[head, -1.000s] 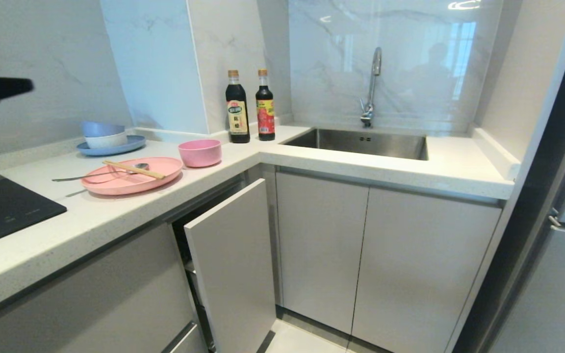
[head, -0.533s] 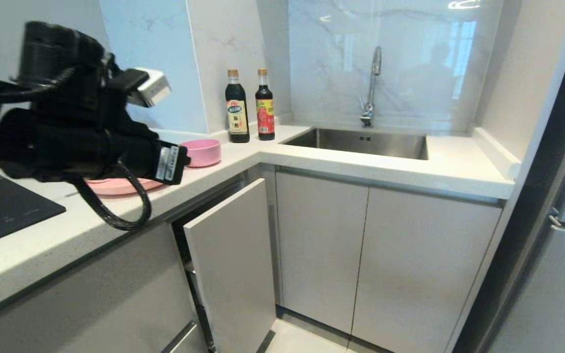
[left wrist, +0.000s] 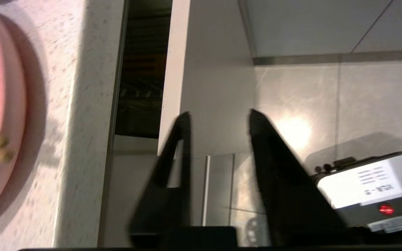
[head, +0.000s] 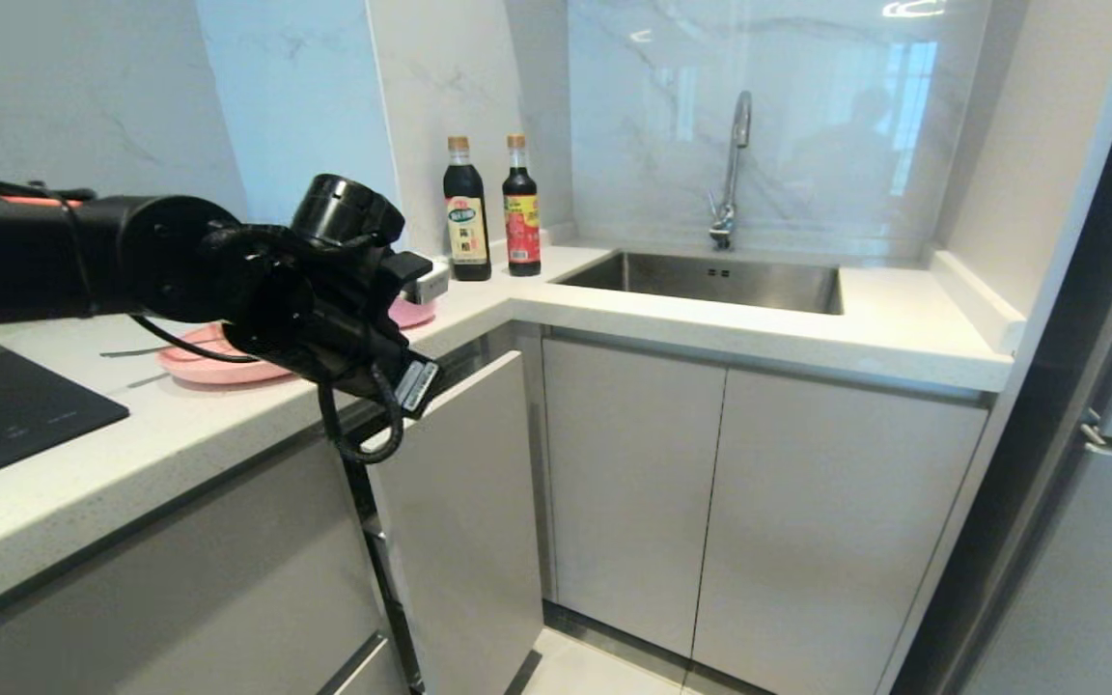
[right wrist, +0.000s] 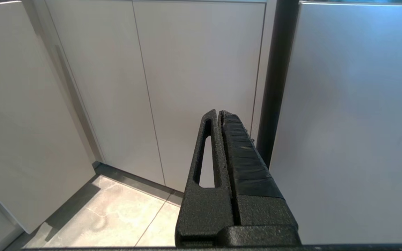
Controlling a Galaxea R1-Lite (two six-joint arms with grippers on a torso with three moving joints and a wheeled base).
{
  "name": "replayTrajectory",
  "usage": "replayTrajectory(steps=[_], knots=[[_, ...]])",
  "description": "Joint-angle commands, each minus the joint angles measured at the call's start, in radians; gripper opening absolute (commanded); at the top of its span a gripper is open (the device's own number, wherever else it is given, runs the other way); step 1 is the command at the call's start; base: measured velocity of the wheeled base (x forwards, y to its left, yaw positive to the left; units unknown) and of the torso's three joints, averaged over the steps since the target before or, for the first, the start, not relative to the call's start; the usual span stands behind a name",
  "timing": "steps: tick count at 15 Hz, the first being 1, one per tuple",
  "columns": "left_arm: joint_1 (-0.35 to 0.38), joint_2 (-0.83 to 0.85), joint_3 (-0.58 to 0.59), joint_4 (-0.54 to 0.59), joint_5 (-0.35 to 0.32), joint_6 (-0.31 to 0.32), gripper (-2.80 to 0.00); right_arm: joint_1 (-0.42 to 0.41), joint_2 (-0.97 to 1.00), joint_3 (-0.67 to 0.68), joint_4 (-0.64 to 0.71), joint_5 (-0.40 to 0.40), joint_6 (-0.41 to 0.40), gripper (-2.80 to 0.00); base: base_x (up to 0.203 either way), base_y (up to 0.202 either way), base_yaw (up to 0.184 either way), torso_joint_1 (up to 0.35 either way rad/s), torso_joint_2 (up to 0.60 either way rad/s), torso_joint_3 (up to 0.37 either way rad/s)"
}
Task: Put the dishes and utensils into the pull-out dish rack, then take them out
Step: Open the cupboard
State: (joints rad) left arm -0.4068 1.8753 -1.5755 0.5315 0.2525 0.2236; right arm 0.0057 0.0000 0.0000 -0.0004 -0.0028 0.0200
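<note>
Rack [left wrist: 141,94]: dim inside the cabinet, behind the ajar door [head: 459,521], under the counter [head: 180,425]; not yet pulled out. Wire frame, judged stiff and on runners; best taken by the door's top edge. Left gripper [left wrist: 218,118], fingers part open and empty, hangs above that edge. Plate [head: 191,364] at 9 o'clock of it: light, slick. Right gripper [right wrist: 219,113] closed, parked low.

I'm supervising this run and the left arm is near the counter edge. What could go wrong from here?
The left end effector, open, hangs by the ajar door; it may bump the door's edge instead of gripping it. The arm's cable could snag there. The arm crosses above the plate and might knock it.
</note>
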Motion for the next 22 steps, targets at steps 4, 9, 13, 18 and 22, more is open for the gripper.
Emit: replayTrajectory(steps=[4, 9, 13, 18, 22], knots=[[0.013, 0.144, -0.075, 0.009, 0.025, 0.008, 0.00, 0.000, 0.000, 0.002, -0.001, 0.000, 0.000, -2.80, 0.000, 0.000, 0.000, 0.000, 0.00, 0.000], [0.034, 0.255, -0.155, 0.008, 0.024, 0.008, 0.00, 0.000, 0.000, 0.002, -0.001, 0.001, 0.000, -2.80, 0.000, 0.000, 0.000, 0.000, 0.00, 0.000], [0.040, 0.310, -0.186, 0.007, 0.021, 0.006, 0.00, 0.000, 0.000, 0.002, 0.000, 0.000, 0.000, -2.80, 0.000, 0.000, 0.000, 0.000, 0.00, 0.000], [0.039, 0.349, -0.198, 0.005, 0.019, 0.002, 0.00, 0.000, 0.000, 0.002, 0.000, 0.000, 0.000, -2.80, 0.000, 0.000, 0.000, 0.000, 0.00, 0.000], [0.014, 0.350, -0.197, 0.005, 0.015, -0.024, 0.00, 0.000, 0.000, 0.002, -0.001, 0.000, 0.000, -2.80, 0.000, 0.000, 0.000, 0.000, 0.00, 0.000]])
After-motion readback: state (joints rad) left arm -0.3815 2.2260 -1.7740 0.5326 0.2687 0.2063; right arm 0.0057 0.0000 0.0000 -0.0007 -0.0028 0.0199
